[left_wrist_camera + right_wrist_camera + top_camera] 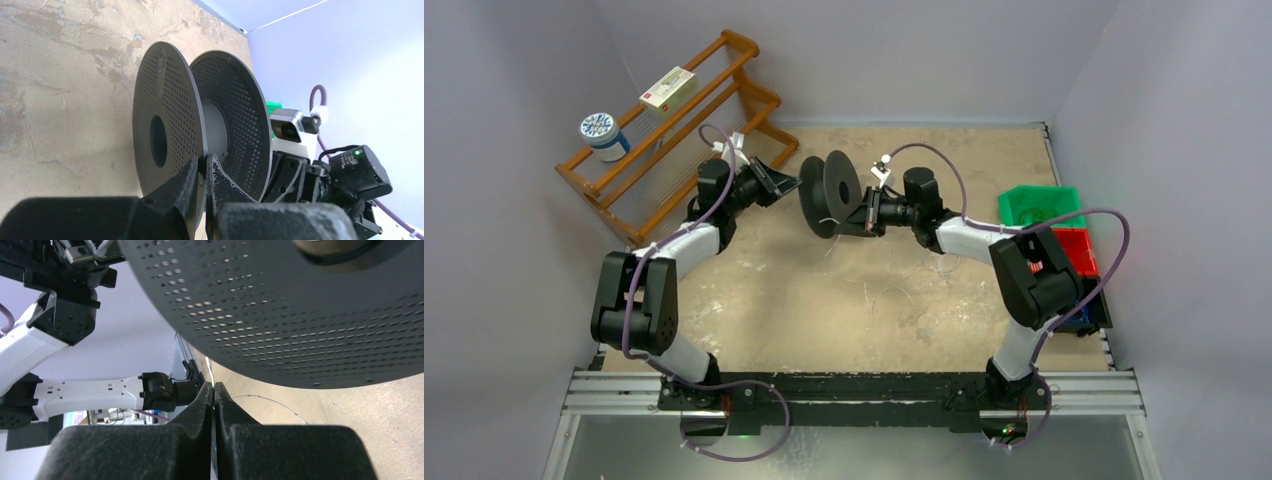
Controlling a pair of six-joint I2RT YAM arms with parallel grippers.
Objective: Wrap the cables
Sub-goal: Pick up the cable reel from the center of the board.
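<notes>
A black perforated spool [829, 192] stands on edge, lifted at the middle back of the table. My left gripper [786, 182] is shut on the rim of its near flange [165, 125], one finger on each side [204, 165]. My right gripper [869, 212] sits just right of the spool, under its other flange [300, 305], fingers pressed together [214, 387]. A thread-thin pale cable [210, 374] comes out from between their tips. More of the cable [272, 402] lies in loose loops on the table [886, 293] below the spool.
A wooden rack [674, 130] at the back left holds a white box [668, 88] and a round tin [604, 136]. A green bin [1036, 205] and a red bin [1076, 250] stand at the right edge. Purple cords run along both arms.
</notes>
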